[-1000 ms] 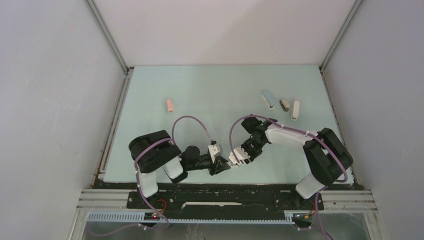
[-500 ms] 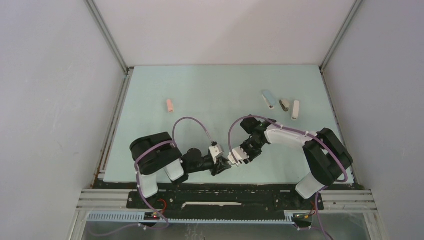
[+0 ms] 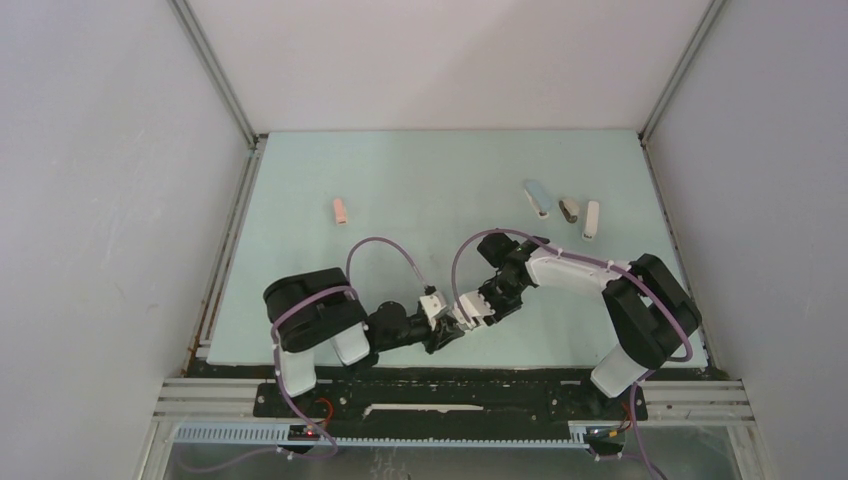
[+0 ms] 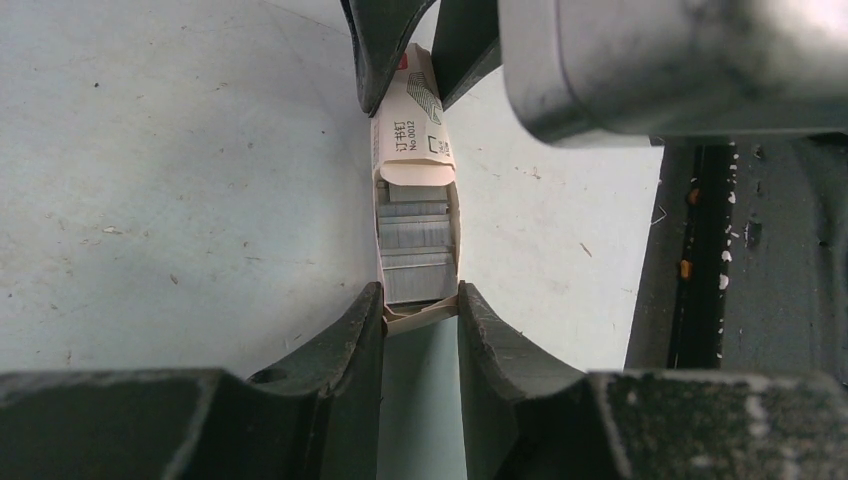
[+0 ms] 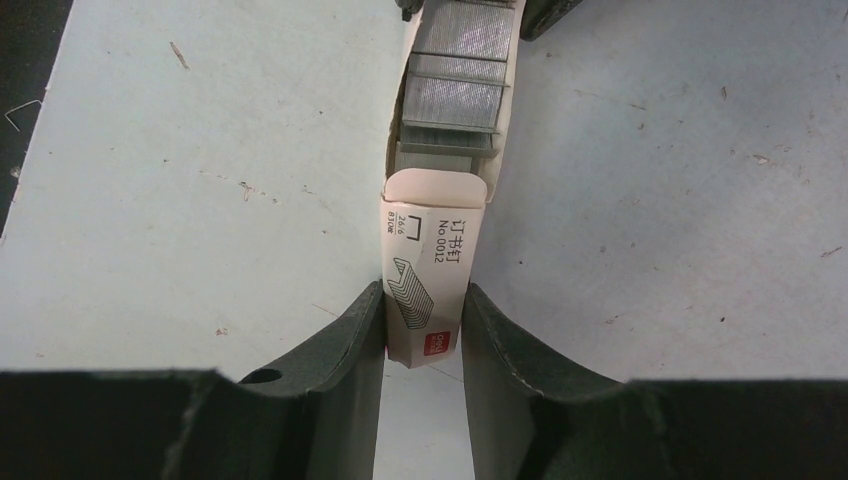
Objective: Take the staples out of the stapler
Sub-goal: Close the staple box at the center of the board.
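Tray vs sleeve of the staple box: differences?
Tray is open-topped, grey staples showing; sleeve is closed and printed. Tray is clamped by the left gripper, sleeve by the right gripper. Tray sticks out of the sleeve. Both are pale card.

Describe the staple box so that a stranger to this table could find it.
Look at the near edge of the pale green table, where the two arms meet. Between the left end effector and the right end effector is a small white cardboard box, slid half open. Unlike the staplers farther back, it shows grey staple strips inside.
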Tool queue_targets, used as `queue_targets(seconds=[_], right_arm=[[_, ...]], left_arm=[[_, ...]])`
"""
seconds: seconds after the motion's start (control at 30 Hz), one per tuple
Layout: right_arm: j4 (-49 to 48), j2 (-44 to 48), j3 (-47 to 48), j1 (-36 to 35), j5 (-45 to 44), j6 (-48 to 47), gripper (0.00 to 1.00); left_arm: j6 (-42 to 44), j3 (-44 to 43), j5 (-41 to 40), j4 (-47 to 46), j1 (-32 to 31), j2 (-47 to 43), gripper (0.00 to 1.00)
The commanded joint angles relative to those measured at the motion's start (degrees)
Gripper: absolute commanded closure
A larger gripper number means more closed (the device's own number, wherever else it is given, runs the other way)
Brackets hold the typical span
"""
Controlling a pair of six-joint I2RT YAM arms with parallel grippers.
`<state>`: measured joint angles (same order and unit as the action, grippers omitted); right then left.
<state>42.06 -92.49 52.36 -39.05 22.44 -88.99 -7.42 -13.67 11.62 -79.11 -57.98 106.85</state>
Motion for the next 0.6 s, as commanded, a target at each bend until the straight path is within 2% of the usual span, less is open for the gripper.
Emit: queue_targets(seconds=[0.0,0.57], right_arm=[[0.29,-1.30,0.71,-1.56,3.21,-0.16,0.60],[-0.56,-1.69,0.72,-2.61,2.33,1.11,0.59]], left_arm=[[-0.26,-0.32,-6.51,-2.95,-0.08,1.06,0.67],[-4.61,0.30,-7.88,-6.02,0.54,1.27,0.67]])
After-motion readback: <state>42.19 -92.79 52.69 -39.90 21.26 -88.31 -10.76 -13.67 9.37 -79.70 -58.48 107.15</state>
